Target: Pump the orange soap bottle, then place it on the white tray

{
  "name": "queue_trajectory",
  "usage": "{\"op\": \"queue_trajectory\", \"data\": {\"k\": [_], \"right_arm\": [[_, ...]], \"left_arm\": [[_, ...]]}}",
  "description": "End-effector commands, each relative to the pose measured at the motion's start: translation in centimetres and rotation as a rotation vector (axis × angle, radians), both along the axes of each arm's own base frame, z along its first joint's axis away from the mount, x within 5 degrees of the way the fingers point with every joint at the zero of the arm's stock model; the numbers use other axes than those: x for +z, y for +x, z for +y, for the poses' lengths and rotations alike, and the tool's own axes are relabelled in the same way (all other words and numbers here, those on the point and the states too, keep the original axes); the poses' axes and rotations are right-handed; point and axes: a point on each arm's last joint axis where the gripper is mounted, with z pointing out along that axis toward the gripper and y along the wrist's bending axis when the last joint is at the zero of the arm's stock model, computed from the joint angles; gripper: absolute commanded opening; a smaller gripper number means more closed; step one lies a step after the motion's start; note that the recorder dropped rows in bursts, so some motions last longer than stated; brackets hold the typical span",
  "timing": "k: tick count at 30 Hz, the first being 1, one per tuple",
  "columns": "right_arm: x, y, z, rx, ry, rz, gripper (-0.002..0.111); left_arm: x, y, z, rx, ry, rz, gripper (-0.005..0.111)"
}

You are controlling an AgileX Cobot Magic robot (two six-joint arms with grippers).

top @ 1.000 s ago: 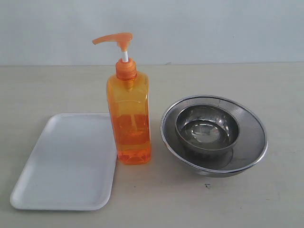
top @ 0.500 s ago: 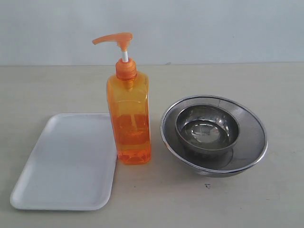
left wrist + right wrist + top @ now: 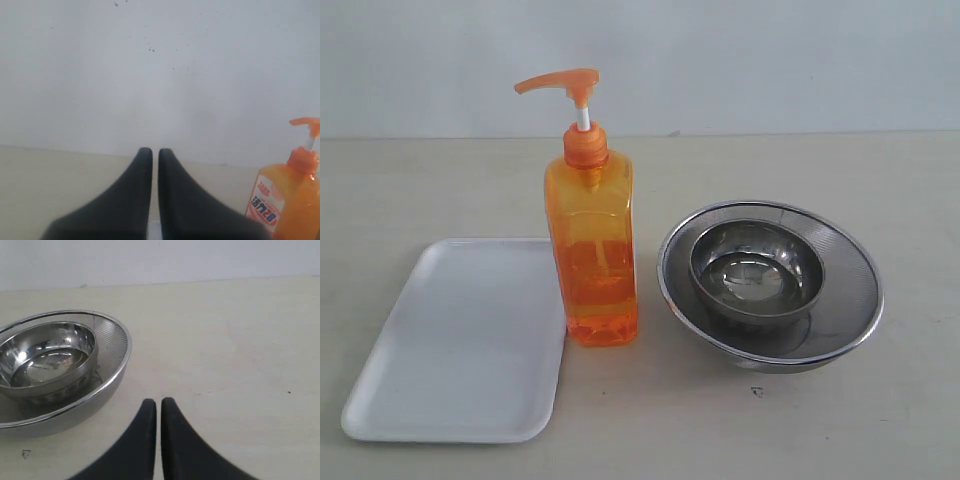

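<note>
Room: a plain pale wall (image 3: pixel 770 60) closes the back; no arm shows in the exterior view.
Surface: a matte beige tabletop (image 3: pixel 880 430) with a small dark mark in front of the bowls.
Change: the left gripper has risen. The bottle, tray and bowls sit where they were a second ago, and nothing has come into the exterior view.
Meaning: by my reading the task has not begun, with both the pumping and the placing still to do.
Orange soap bottle (image 3: pixel 592 250): upright on the table just beside the tray's right edge, between tray and bowls. Its pump head (image 3: pixel 560 80) is up, with the white stem showing.
White tray (image 3: pixel 460 340): flat on the table with nothing on it.
Bowls: a small steel bowl (image 3: pixel 757 270) nests inside a steel mesh strainer (image 3: pixel 855 300), apart from the bottle.
Left gripper (image 3: pixel 155 150): jaws closed to a thin slit and empty. The bottle is off to one side in its wrist view, well apart.
Right gripper (image 3: pixel 158 401): jaws likewise nearly together and empty, over bare table near the strainer.
</note>
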Motion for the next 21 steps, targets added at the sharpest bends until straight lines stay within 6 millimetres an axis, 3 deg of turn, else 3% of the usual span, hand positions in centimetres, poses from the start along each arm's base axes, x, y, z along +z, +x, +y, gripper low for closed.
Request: {"op": "queue_trajectory", "data": {"k": [1,6,14,21], "right_arm": [[0.1,0.0,0.0,-0.006,-0.006,-0.01,0.0],[0.1,0.0,0.0,-0.006,-0.006,-0.01,0.0],[0.1,0.0,0.0,-0.006,-0.006,-0.01,0.0],[0.1,0.0,0.0,-0.006,-0.006,-0.01,0.0]], "left_arm": [[0.5,-0.2,0.0,-0.006,-0.028,-0.016,0.005],[1.2,-0.3,0.0,-0.007,-0.077,-0.085,0.005],[1.7,-0.3,0.0,-0.04,-0.322,-0.116,0.005],[1.8,-0.4,0.0,-0.041,-0.327,-0.123,0.005]]}}
